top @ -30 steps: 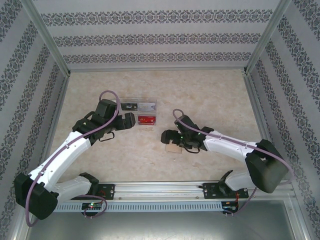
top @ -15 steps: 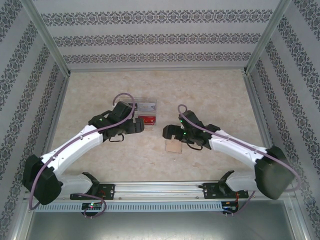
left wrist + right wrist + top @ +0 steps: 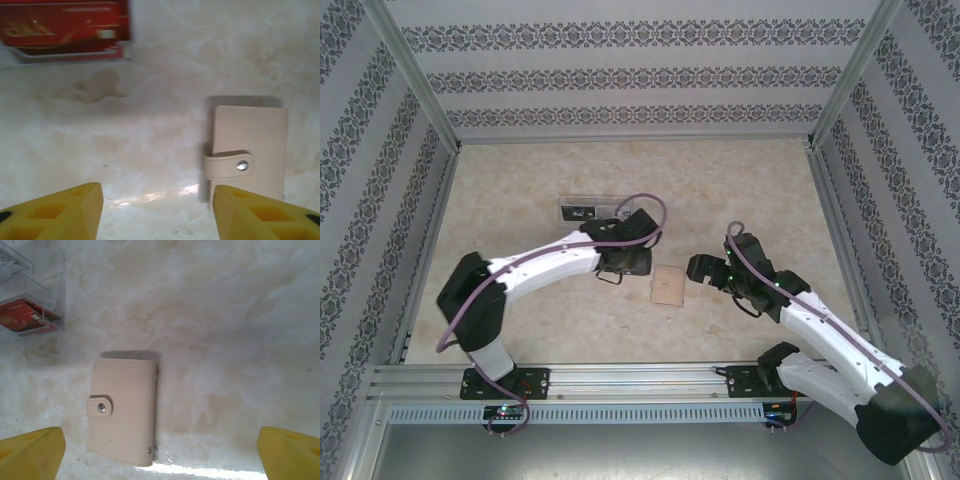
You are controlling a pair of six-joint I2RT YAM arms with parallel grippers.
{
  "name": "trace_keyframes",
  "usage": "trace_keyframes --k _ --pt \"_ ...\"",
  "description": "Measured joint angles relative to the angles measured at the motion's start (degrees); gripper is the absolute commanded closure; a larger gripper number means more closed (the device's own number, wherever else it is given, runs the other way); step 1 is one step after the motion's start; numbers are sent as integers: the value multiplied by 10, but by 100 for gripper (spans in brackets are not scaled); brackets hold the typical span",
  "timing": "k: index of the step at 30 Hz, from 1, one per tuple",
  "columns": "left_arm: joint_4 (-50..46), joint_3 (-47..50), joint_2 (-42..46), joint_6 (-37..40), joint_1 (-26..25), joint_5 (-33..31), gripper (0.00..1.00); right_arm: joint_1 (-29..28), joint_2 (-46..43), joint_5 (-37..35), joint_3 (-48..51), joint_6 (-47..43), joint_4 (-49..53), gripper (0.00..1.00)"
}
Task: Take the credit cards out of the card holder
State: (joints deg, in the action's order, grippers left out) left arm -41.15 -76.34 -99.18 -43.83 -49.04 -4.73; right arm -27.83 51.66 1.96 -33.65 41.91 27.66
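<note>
The tan card holder (image 3: 668, 285) lies flat on the table between the two arms, its strap snapped shut over a metal stud (image 3: 242, 165). The credit cards are in sight in the clear tray. My left gripper (image 3: 632, 265) hovers just left of the holder. In the left wrist view it (image 3: 157, 215) is open over bare table, and its right finger (image 3: 260, 215) sits at the holder's (image 3: 250, 150) near corner. My right gripper (image 3: 703, 270) stands just right of the holder. It (image 3: 160, 455) is wide open, with the holder (image 3: 125, 410) lying ahead between its fingers, nearer the left one.
A clear plastic tray (image 3: 585, 210) with a red card (image 3: 65, 25) stands behind the left gripper; its corner also shows in the right wrist view (image 3: 25, 315). Patterned walls and metal posts enclose the marbled table (image 3: 770, 200).
Both arms swung to the right. The left gripper left the tray, came up beside the holder and narrowed its jaws. The right gripper backed off the holder, which now lies uncovered.
</note>
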Motion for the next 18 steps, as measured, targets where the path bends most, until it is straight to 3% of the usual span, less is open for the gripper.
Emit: trace_keyframes --k 8,18 --pt "-64 -135 -134 16 -43 2 52 22 -69 -4 19 -2 39 2" --pt "-118 -199 -207 40 -66 8 57 30 -136 -15 59 10 78 2"
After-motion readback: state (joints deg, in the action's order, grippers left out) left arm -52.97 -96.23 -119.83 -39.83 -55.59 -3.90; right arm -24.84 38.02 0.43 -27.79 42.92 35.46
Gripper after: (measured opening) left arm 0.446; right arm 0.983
